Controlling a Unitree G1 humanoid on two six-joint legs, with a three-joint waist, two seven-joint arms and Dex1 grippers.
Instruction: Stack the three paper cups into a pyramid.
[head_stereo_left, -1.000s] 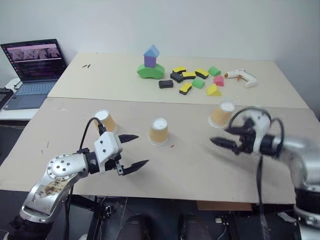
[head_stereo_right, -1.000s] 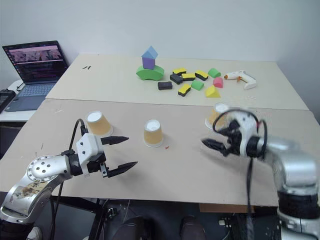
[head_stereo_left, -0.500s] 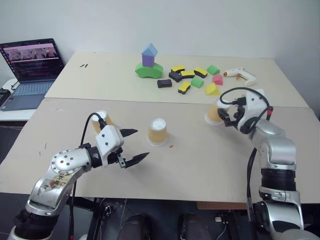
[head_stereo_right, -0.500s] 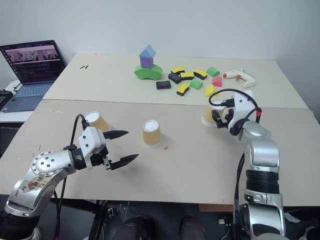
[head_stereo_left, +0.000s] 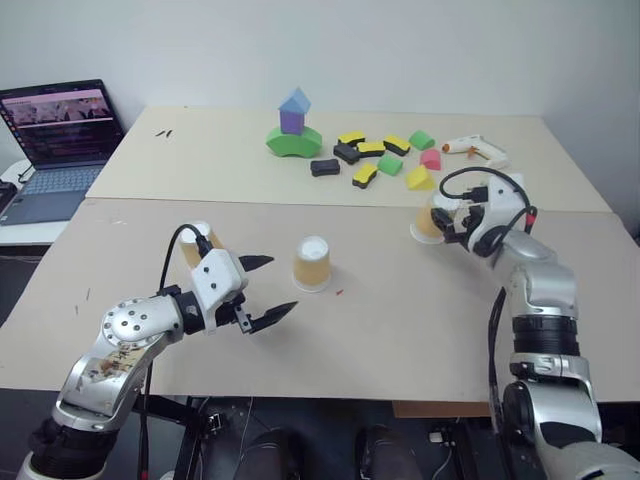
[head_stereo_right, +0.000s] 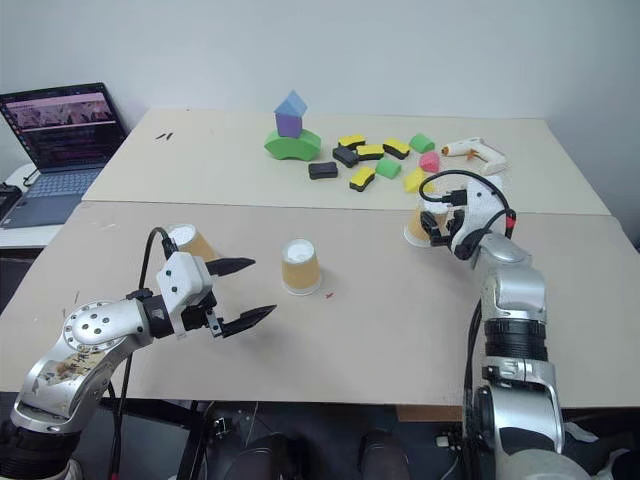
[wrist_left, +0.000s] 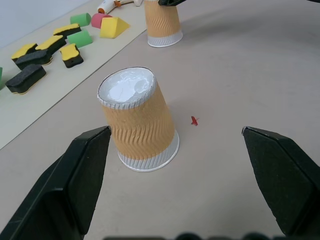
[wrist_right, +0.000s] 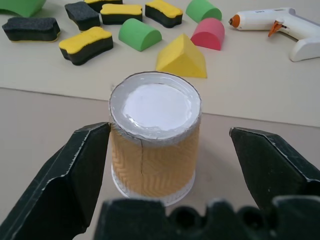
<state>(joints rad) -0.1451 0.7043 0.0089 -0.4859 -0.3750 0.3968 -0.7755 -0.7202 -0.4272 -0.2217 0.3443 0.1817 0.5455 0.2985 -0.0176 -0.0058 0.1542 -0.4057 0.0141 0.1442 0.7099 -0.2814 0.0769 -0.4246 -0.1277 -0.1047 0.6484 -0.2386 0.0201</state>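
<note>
Right gripper (wrist_right: 162, 165) jaws stood wide around the right cup (wrist_right: 154, 142); left gripper (head_stereo_left: 268, 290) jaws wide, open desk (head_stereo_left: 400, 330) between.

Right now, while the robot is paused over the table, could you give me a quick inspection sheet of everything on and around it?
Surface: two tan tables pushed together, tiny red speck near the middle cup.
Job's things: three paper cups, all upside down and apart: left cup, middle cup, right cup; no pyramid yet.
Clutter: foam blocks, a green-purple-blue block tower, a glue gun.
Grippers: left gripper open, beside the middle cup; right gripper open, straddling the right cup without touching.
Cables: black loops on both wrists.
Surroundings: laptop on a side table, white wall.
</note>
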